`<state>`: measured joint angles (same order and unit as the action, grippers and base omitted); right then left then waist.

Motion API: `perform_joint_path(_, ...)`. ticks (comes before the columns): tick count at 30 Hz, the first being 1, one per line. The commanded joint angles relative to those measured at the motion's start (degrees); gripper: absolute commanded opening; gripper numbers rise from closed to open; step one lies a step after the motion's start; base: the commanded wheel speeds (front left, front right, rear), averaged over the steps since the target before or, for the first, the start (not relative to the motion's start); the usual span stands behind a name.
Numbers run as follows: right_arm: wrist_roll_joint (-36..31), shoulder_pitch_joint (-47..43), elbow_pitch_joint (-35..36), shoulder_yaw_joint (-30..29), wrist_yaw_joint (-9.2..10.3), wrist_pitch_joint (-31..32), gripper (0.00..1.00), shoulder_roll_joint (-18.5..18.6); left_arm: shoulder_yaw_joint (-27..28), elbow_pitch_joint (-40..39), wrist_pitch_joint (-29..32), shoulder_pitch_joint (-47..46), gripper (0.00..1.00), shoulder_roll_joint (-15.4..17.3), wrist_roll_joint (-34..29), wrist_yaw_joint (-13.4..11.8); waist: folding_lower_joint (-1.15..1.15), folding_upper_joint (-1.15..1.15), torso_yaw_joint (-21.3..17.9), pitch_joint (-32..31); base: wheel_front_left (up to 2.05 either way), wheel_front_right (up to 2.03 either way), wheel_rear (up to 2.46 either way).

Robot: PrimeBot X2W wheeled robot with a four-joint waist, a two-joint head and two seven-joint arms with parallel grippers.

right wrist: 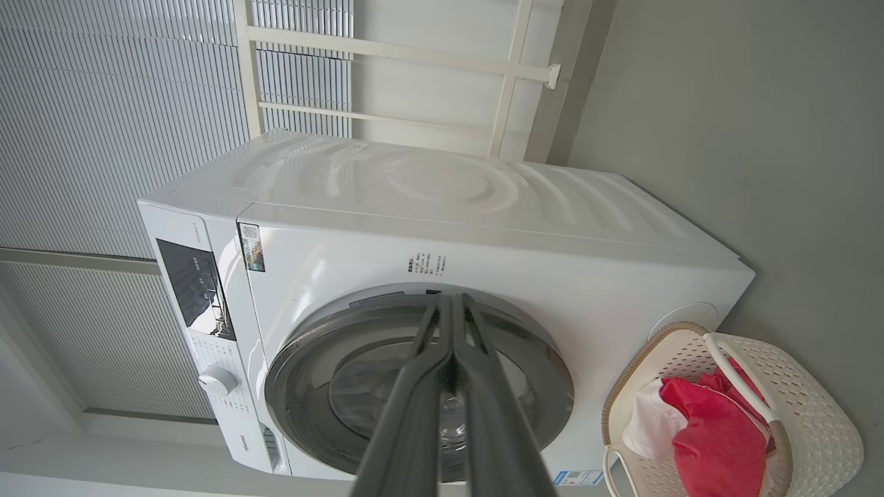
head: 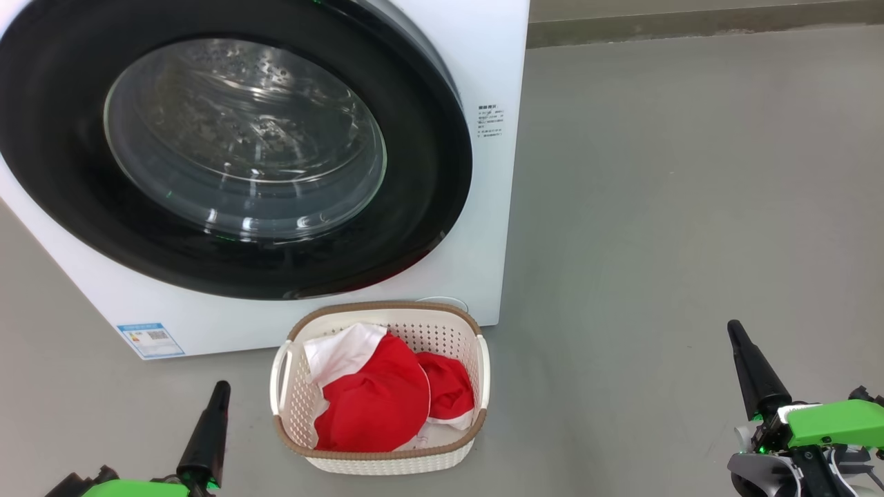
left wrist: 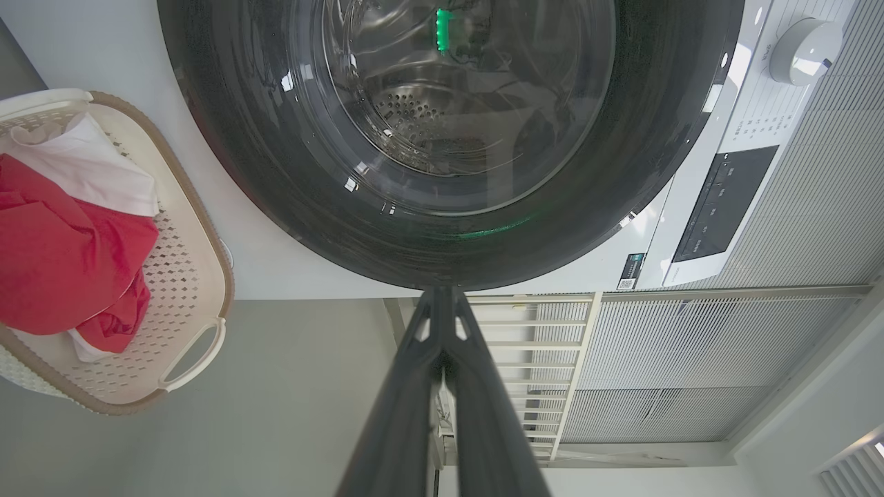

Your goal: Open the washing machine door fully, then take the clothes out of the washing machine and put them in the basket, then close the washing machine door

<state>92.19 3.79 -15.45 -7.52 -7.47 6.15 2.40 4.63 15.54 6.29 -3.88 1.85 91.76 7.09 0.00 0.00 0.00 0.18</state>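
Observation:
The white washing machine (head: 483, 62) fills the upper left of the head view, and its black-rimmed round door (head: 235, 148) lies shut against the front, bare steel drum behind the glass. The cream basket (head: 380, 457) stands on the floor just before the machine, with red and white clothes (head: 376, 400) inside. My left gripper (head: 221, 386) is shut and empty at the lower left, left of the basket. My right gripper (head: 733, 326) is shut and empty at the lower right, well right of the basket. The wrist views show the door (left wrist: 442, 248) (right wrist: 545, 373), basket (left wrist: 193, 248) (right wrist: 815, 421) and clothes (left wrist: 55, 262) (right wrist: 711, 435).
Grey floor (head: 690, 207) stretches to the right of the machine up to a wall base (head: 690, 24). A blue label (head: 150, 339) sits at the machine's lower left corner. The control panel and dial (left wrist: 801, 59) and slatted railings (left wrist: 690, 359) lie beyond.

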Motion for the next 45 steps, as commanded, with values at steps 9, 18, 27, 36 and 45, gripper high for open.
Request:
perform_joint_path(9,-0.08,2.40,1.43,0.94,-0.02,0.38,0.00,0.48,1.88,-1.50,0.19,-2.31,0.00,1.03,0.41,0.40,0.00,0.00,0.00,0.00,0.00,0.00,0.00)
perform_joint_path(18,-0.08,2.40,1.43,0.94,-0.02,0.39,0.00,0.48,1.88,-1.51,0.19,-2.31,0.00,1.03,0.41,0.40,0.00,0.00,0.00,0.00,0.00,0.00,0.00)
perform_joint_path(27,-0.08,2.40,1.43,0.94,-0.02,0.39,0.00,0.48,1.88,-1.51,0.19,-2.31,0.00,1.03,0.41,0.40,0.00,0.00,0.00,0.00,0.00,0.00,0.00)
perform_joint_path(36,-0.08,2.40,1.43,0.94,-0.02,0.39,0.00,0.48,1.88,-1.51,0.19,-2.31,0.00,1.03,0.41,0.40,0.00,0.00,0.00,0.00,0.00,0.00,0.00)
perform_joint_path(45,-0.08,2.40,1.43,0.94,-0.02,0.39,0.00,0.48,1.88,-1.51,0.19,-2.31,0.00,1.03,0.41,0.40,0.00,0.00,0.00,0.00,0.00,0.00,0.00)
